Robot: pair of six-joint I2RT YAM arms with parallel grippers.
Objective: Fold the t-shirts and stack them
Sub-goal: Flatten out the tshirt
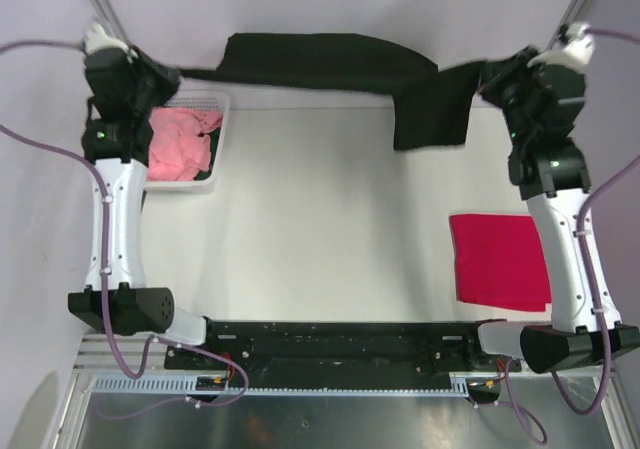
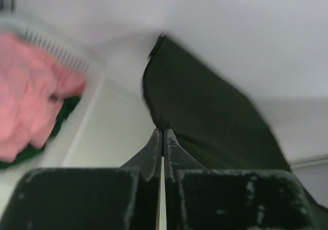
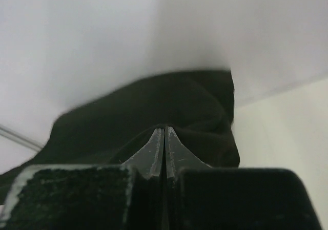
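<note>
Reaching far forward with left arm and right arm, spread wide. Pinching tee with left gripper and right gripper, jaws pressed fully together.

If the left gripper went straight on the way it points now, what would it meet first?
The black shirt that the left gripper pinches hangs right ahead; past it, probably the back wall, though depth is unclear.

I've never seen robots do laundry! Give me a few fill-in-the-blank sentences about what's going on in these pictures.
The pink t-shirt sits in a white ____.
The stretched t-shirt, pinched by the left fingers and right fingers, is coloured ____.
The folded red t-shirt lies beside the ____ arm.
Missing words: basket, black, right.
</note>
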